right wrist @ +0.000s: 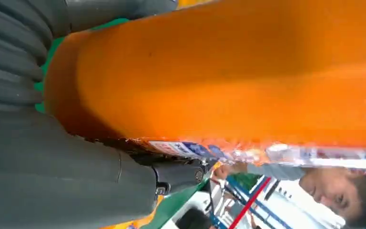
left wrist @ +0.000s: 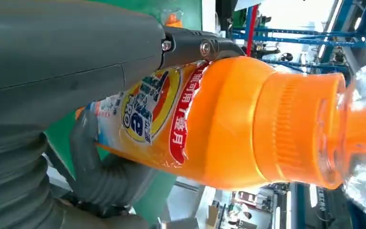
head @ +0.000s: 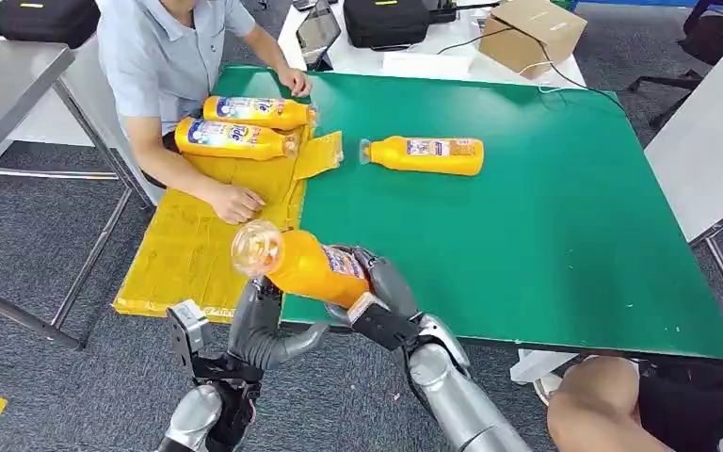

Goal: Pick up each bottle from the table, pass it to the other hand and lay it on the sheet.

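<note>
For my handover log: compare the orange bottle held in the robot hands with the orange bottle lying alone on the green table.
The held orange plastic bottle is off the surface, gripped by both the left robot hand and the right robot hand; the lone orange plastic bottle lies flat on the green table, touched by nothing. The held one's clear cap points toward the yellow sheet; so does the lone one's. Both share orange bodies and blue-white labels.
</note>
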Controlling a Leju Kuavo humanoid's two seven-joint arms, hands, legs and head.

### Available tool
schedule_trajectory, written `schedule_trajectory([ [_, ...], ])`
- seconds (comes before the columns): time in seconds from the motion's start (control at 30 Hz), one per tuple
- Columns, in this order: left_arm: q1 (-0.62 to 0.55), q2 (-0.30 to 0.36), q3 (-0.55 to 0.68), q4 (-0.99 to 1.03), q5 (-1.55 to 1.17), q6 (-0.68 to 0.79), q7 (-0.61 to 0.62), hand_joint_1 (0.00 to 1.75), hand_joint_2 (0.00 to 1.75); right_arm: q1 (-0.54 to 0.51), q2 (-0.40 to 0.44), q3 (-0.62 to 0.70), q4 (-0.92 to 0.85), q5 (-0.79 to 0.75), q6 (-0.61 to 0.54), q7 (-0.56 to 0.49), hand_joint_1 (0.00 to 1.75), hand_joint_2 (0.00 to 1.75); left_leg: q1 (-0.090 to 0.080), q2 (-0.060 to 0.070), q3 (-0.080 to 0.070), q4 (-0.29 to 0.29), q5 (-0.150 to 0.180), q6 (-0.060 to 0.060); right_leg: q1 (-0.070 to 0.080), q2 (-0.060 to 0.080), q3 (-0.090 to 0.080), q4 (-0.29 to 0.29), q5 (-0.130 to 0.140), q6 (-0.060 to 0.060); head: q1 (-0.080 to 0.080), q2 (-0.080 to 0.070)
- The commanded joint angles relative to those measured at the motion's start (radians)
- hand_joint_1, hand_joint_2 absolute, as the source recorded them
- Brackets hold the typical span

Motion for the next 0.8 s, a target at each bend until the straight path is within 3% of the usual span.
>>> schedule_trajectory([
  [0.03, -0.075, -0.013, 0.007, 0.118, 0.069, -0.001, 0.055, 0.00, 1.75, -0.123, 0.026, 0.059, 0.206, 0.018, -0.031, -0.008, 1.75, 1.75, 0.001, 0.002, 0.005, -0.001, -0.001, -0.001, 0.001, 0.001, 0.004, -0.001, -0.001, -0.002, 0.000, 0.000],
  [0.33, -0.086, 0.011, -0.047, 0.134, 0.082, 0.011, 0.073, 0.00, 1.75, -0.170, 0.066, 0.065, 0.314, 0.016, -0.087, -0.035, 1.75, 1.75, 0.000, 0.002, 0.006, -0.001, -0.002, -0.002, 0.001, 0.000, 0.005, -0.001, -0.002, -0.002, 0.000, 0.000],
  [0.8, -0.138, -0.002, -0.035, 0.192, 0.092, 0.049, 0.086, 0.00, 1.75, -0.163, 0.088, 0.118, 0.304, 0.049, -0.085, -0.049, 1.75, 1.75, 0.000, 0.002, 0.002, -0.001, -0.001, -0.001, 0.000, 0.000, 0.002, 0.000, -0.001, -0.001, 0.000, 0.000],
])
